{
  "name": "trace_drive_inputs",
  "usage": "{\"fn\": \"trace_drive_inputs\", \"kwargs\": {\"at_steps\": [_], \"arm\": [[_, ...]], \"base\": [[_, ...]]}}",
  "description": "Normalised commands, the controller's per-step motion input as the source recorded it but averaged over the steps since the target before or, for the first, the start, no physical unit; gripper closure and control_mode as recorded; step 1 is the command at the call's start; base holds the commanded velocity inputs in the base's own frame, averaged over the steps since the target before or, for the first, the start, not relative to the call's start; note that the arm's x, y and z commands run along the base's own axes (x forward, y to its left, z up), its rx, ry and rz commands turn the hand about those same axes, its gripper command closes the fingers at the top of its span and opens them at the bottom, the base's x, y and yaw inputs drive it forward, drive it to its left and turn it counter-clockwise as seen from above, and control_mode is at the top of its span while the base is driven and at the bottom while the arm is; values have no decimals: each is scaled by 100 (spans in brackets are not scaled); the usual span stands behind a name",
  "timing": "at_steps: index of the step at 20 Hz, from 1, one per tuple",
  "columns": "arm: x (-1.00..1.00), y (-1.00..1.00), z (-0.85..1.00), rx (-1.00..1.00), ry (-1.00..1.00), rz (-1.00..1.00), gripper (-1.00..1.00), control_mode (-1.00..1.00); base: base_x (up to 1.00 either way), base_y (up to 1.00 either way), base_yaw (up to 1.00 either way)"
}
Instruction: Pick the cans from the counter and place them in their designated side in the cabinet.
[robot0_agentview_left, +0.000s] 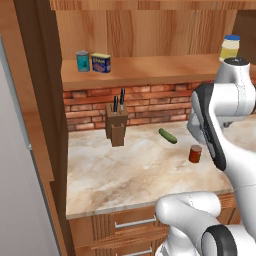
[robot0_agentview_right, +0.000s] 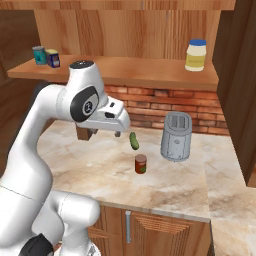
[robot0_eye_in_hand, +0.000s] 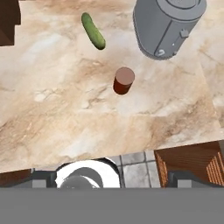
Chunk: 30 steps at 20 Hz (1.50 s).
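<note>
A plain red-brown can (robot0_agentview_left: 195, 153) (robot0_agentview_right: 141, 164) (robot0_eye_in_hand: 124, 80) stands upright on the beige marble counter (robot0_agentview_left: 125, 170) (robot0_agentview_right: 85, 165). The dark blue can with a yellow label (robot0_agentview_left: 101, 63) (robot0_agentview_right: 53, 58) sits at the left end of the cabinet's plank shelf (robot0_agentview_left: 150, 71) (robot0_agentview_right: 130, 70). My gripper (robot0_agentview_right: 117, 132) hangs well above the counter, up and to the left of the red-brown can in the right base view. It is open, with nothing between its fingers. In the hand view the can lies far below, a little above centre.
A teal can (robot0_agentview_left: 82, 61) stands beside the blue one, and a pale yellow jar (robot0_agentview_right: 195, 55) sits at the shelf's right end. A cucumber (robot0_eye_in_hand: 93, 30), a grey toaster (robot0_agentview_right: 176, 136) and a knife block (robot0_agentview_left: 116, 125) are on the counter. Drawers (robot0_agentview_left: 135, 222) lie below its front edge.
</note>
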Motion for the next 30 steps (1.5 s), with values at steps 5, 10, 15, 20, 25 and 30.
{"fn": "trace_drive_inputs", "kwargs": {"at_steps": [5, 10, 15, 20, 25, 30], "arm": [[0, -22, -18, 0, 5, -2, -100, -100], [0, -14, -13, 1, 1, 0, -100, -100], [1, -1, -16, 2, 0, 0, -100, -100], [1, -2, -15, 1, -1, 0, -100, -100], [0, -9, -17, 0, -3, 0, -100, -100], [6, -3, -21, 0, -3, 0, -100, -100]], "base": [[0, 0, 0], [0, 0, 0], [0, 0, 0], [0, 0, 0], [0, 0, 0], [0, 0, 0]]}}
